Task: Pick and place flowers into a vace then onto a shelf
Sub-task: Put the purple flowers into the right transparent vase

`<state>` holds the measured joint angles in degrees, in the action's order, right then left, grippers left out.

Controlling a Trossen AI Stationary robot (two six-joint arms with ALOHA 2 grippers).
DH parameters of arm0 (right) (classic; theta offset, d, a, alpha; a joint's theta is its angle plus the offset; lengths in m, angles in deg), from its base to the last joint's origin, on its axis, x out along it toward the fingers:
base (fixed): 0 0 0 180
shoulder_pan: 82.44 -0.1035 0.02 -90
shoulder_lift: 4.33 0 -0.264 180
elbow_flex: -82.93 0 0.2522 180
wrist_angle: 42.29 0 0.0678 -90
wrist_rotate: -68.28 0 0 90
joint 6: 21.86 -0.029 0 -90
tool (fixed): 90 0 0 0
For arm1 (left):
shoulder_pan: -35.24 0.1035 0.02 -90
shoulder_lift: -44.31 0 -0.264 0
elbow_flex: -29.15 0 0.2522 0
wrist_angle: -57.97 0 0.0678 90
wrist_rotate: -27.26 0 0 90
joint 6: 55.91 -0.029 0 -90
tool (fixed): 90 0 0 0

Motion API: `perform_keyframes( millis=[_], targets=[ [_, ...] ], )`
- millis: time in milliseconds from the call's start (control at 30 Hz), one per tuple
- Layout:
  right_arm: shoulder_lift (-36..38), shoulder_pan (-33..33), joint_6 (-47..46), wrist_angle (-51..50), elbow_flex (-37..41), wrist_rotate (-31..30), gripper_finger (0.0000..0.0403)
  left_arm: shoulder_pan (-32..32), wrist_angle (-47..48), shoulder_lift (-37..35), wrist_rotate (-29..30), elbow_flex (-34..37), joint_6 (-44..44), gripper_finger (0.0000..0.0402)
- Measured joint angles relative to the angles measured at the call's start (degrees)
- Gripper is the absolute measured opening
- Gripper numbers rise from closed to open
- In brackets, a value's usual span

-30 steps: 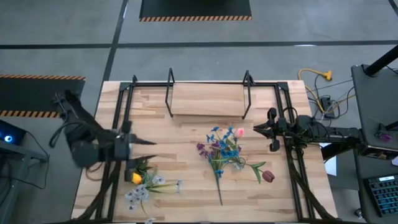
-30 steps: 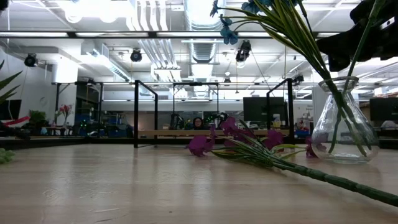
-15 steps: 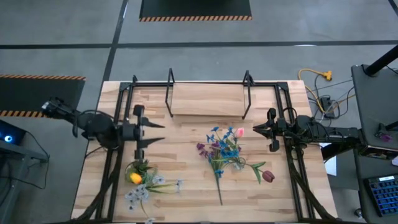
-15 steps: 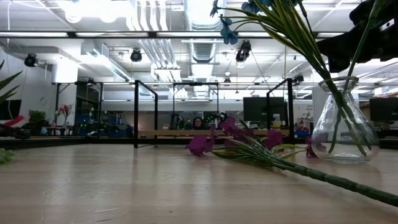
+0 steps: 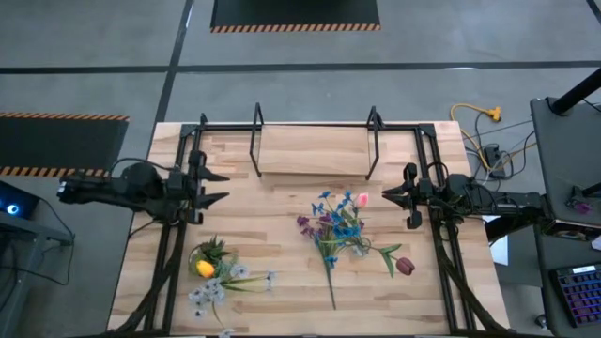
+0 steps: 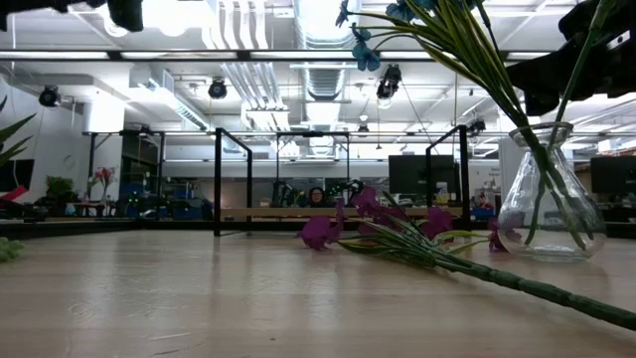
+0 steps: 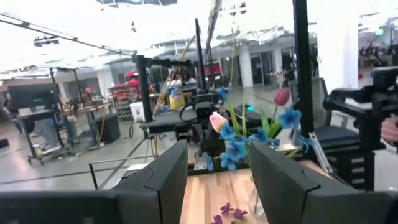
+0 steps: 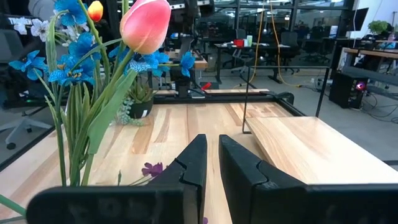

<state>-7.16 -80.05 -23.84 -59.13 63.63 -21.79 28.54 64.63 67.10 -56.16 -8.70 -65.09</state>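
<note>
Flowers (image 5: 340,223), thin green-stemmed with blue and pink heads, stand mid-table in the small clear glass vase (image 6: 546,195), which could tip if the left gripper (image 5: 214,187), jaws spread and empty, or the right gripper (image 5: 391,195), jaws pressed together, nudges those leaning stems.

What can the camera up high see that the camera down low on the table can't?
Only the high view shows both arms whole: the left gripper open at the table's left edge, the right gripper shut at the right. It also shows the yellow and white flowers standing at the front left, and the dark red tulip.

Only the low view shows the glass vase clearly, with stems standing in it, and the room behind.

Both show the purple flowers lying on the table and the shelf.
</note>
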Motion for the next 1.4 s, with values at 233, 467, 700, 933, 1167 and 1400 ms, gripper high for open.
perform_keyframes(
  millis=[233,467,700,933,1167,1400],
  targets=[
    [0.0,0.01,0.01,-0.07,0.03,0.0,0.0034,0.0,-1.41,-3.48,0.12,6.63,-0.75,0.0124],
    [0.02,0.02,0.03,-0.22,0.8,0.02,0.0034,0.0,-1.67,-10.08,0.16,11.0,-0.74,0.001],
    [0.02,0.02,0.68,0.19,1.18,0.02,0.0034,0.0,-1.34,-15.82,0.17,16.12,0.99,0.0002],
    [0.09,0.0,0.62,0.83,1.18,0.0,0.0034,0.0,-1.49,-16.63,0.17,19.83,2.69,0.0],
    [0.09,0.02,-1.43,0.29,-2.15,1.32,0.0034,0.0,-2.73,-16.76,0.24,21.8,6.61,0.0],
    [0.02,0.0,-8.52,0.27,-9.73,12.33,0.0034,0.0,-1.54,-16.35,0.23,21.98,6.76,0.0]
  ],
)
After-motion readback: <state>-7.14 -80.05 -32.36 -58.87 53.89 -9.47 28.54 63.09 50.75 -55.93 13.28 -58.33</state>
